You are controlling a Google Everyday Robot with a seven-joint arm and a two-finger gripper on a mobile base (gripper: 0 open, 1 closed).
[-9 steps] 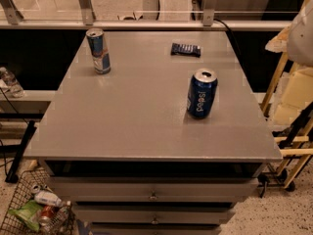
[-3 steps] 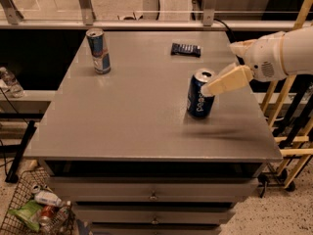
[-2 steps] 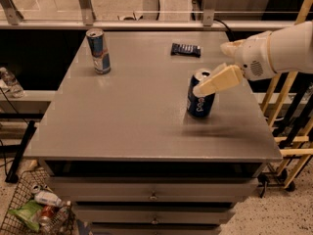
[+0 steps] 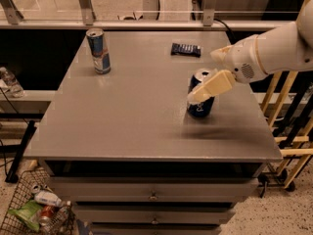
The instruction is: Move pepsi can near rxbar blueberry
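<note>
The pepsi can point(image 4: 199, 108) stands upright on the right half of the grey table point(image 4: 132, 111). The rxbar blueberry point(image 4: 186, 49) lies flat near the table's far edge, beyond the can. My gripper point(image 4: 202, 77) reaches in from the right at the height of the can's top. It is open. One cream finger point(image 4: 211, 86) crosses the front of the can's upper part, and the other sits behind the can. The can rests on the table.
A taller, slim blue-and-silver can point(image 4: 99, 50) stands at the table's far left. A wire basket with trash point(image 4: 34, 210) sits on the floor at lower left. A wooden rack point(image 4: 288, 111) stands close to the table's right side.
The arm came in from the right, and the gripper has closed in on the pepsi can, shifting a little left and down. The can and the bar have not moved.
</note>
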